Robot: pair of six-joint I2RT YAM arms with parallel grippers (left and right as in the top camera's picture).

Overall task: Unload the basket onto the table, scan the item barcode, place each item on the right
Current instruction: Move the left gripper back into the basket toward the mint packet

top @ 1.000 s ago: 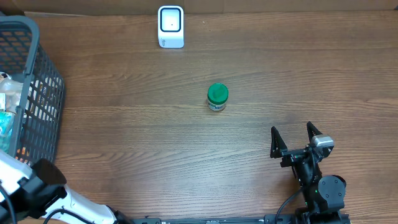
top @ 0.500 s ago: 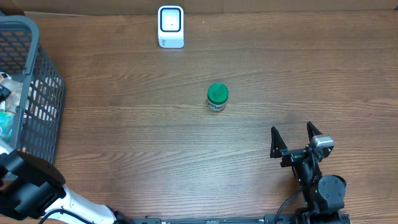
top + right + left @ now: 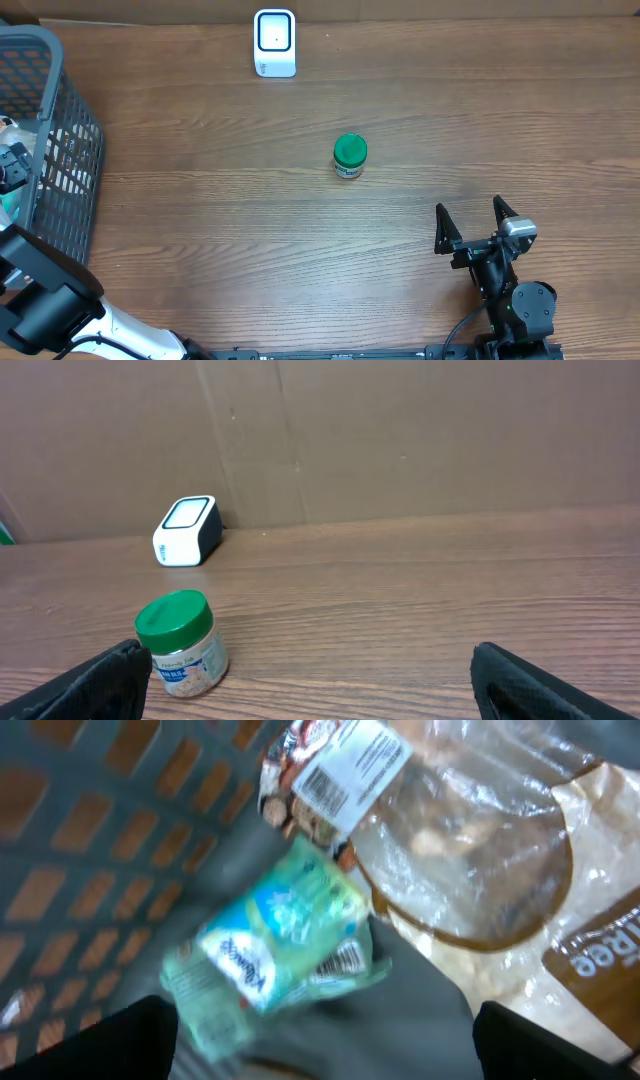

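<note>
My left gripper point(image 3: 325, 1055) hangs open inside the grey basket point(image 3: 60, 150), with nothing between its fingers. Just beyond the fingertips lies a green tissue pack point(image 3: 275, 945) with a barcode on its near end. Behind it lie a clear bag with a white barcode label point(image 3: 350, 765) and a beige bag point(image 3: 570, 930). The white scanner point(image 3: 274, 42) stands at the table's far edge. A green-lidded jar point(image 3: 349, 155) stands upright mid-table. My right gripper point(image 3: 478, 222) rests open near the front right, with the jar point(image 3: 180, 645) ahead by its left finger and apart from it.
The basket's mesh wall point(image 3: 90, 840) rises to the left of the tissue pack. The left arm point(image 3: 45, 300) reaches over the basket's near corner. In the right wrist view, a cardboard wall point(image 3: 400, 440) backs the table behind the scanner point(image 3: 186, 531).
The left arm has shifted at the basket's near corner and its wrist has moved farther into the basket. The jar, scanner and right arm have not moved.
</note>
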